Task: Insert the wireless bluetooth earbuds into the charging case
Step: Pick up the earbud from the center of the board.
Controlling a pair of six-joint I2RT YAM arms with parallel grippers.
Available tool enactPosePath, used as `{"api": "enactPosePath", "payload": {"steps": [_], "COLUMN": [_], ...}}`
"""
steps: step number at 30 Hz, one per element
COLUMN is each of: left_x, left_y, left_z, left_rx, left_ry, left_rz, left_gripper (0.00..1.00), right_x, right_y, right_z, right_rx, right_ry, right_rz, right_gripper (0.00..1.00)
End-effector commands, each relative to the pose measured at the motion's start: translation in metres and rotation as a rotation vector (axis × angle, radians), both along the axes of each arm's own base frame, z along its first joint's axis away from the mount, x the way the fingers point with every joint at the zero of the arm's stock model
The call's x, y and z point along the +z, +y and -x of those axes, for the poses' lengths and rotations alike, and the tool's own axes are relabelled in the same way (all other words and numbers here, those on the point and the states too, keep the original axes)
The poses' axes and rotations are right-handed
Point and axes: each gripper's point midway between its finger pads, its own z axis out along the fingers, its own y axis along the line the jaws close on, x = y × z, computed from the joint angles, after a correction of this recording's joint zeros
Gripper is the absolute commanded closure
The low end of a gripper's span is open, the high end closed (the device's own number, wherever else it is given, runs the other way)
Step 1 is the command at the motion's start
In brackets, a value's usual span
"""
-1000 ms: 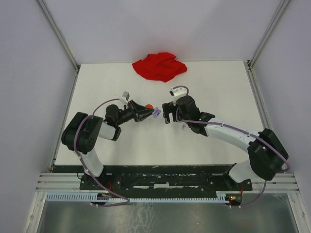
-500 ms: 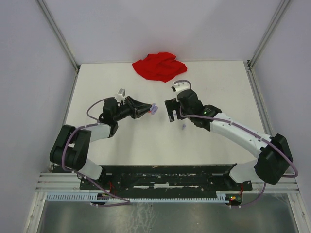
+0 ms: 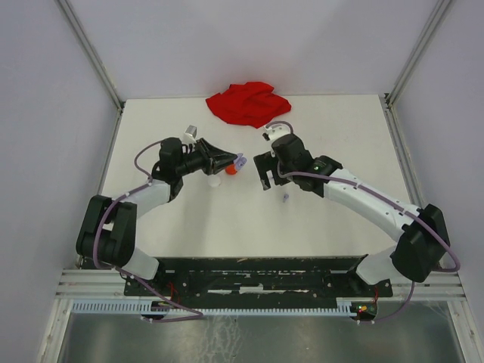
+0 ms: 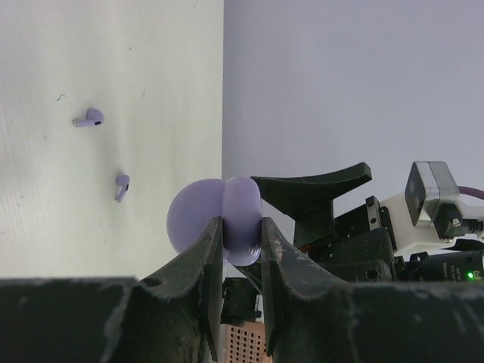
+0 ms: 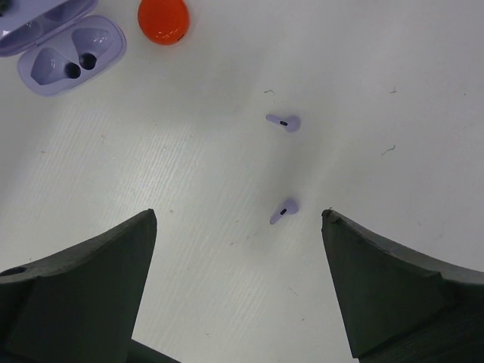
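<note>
Peering down, right wrist alone shows wells (image 5: 72, 69) inside the lavender case (image 5: 106, 39).

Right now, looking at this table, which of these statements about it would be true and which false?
1. The left gripper is clamped on the lavender case. True.
2. Both lavender earbuds sit inside the case. False: they lie loose on the table, and the case's sockets are empty.
3. The right gripper has its jaws wide apart and holds nothing. True.
4. The cloth at the far edge is blue. False: it is red.
</note>
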Motion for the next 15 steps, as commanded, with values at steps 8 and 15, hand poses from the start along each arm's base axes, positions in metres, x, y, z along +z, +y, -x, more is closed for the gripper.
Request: {"api": "enactPosePath", "payload": {"steps": [8,15], "left_x": [0.031,0.037], "left_y": [0.007,0.015], "left_z": [0.005,-0.003], "left_rx": [-0.076,-0.036], "left_ry": [-0.113,-0.166], "left_rz": [-0.04,-0.126], "left_gripper": [0.97,0.97], "right_x": [0.029,0.017], "right_y": [0.0,-0.013], "right_z": [0.006,-0.006], "right_rx": [0.019,-0.061], "right_ry": [0.007,-0.016], "right_rz": [-0.025,0.046], "right_gripper": [0.02,0.02]}}
